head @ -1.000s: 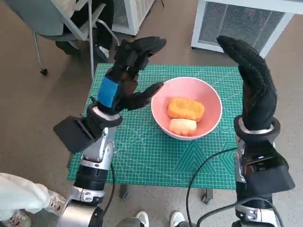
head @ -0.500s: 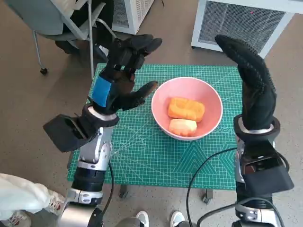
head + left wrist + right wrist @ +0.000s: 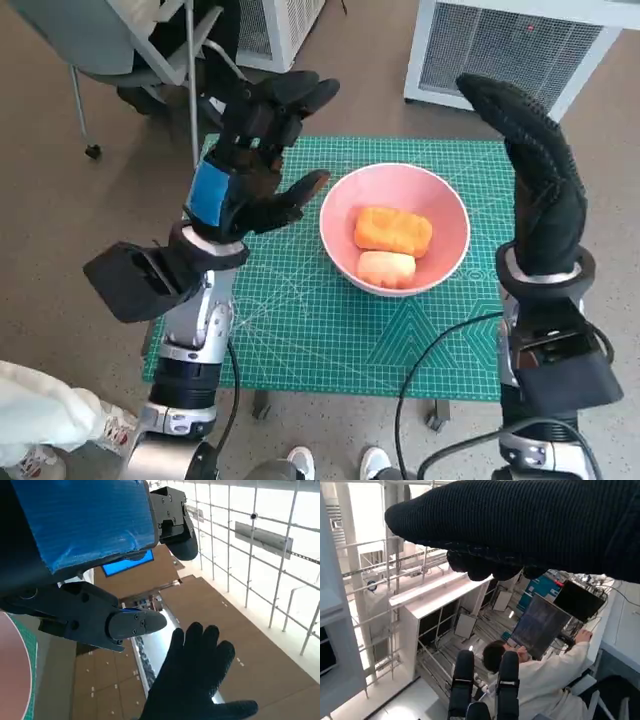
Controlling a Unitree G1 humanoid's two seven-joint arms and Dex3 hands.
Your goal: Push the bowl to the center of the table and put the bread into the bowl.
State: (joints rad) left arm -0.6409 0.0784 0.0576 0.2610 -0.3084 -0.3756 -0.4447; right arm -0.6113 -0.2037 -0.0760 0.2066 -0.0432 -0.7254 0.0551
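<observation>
A pink bowl (image 3: 440,205) stands on the green cutting mat (image 3: 300,320), near the table's middle and a little to the right. Inside it lie an orange piece of bread (image 3: 393,229) and a paler piece (image 3: 386,268) in front of it. My left hand (image 3: 255,150) is raised to the left of the bowl, fingers spread, holding nothing and apart from the rim. My right hand (image 3: 530,165) is raised upright at the bowl's right, flat and empty. The left wrist view shows my left hand (image 3: 90,545), the gloved right hand (image 3: 195,680) beyond it, and a sliver of the bowl (image 3: 12,670).
A grey chair (image 3: 130,50) stands beyond the table's far left corner. A white grilled unit (image 3: 500,50) stands beyond the far right. Shoes (image 3: 335,462) show by the near edge, and a white trouser leg at lower left. A person in white (image 3: 540,675) sits at a monitor.
My left hand has barely moved. The right hand, the bowl and the bread have stayed in place.
</observation>
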